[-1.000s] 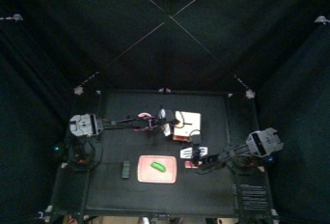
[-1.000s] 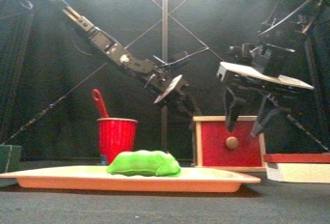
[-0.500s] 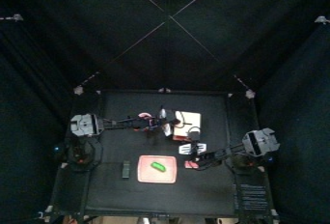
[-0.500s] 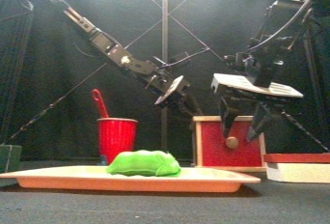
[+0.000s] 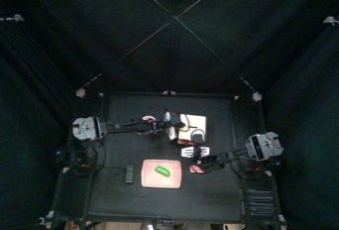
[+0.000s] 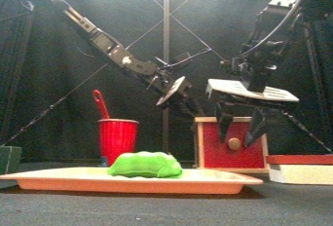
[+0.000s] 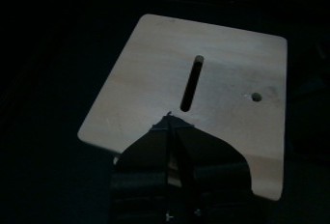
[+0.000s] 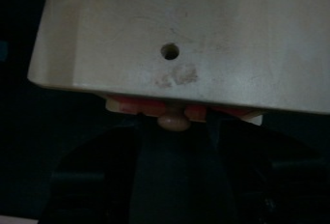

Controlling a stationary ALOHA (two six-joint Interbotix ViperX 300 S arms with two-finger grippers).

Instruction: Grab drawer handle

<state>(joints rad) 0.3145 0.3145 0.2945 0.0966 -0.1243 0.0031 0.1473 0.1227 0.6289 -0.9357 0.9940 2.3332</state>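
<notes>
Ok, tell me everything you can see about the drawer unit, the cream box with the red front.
The drawer is a small boxy unit, cream on top with a slot and a small hole there, as the left wrist view shows. Its reddish front carries a round tan knob. It stands upright on the black table, right of the red cup. The right claw hangs open around the knob; contact is unclear.

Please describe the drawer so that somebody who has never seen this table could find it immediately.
Look at the black table, behind the long flat tray holding a green item. To the right of the red cup stands the drawer. It alone is a cream box with a red front and a round knob.
</notes>
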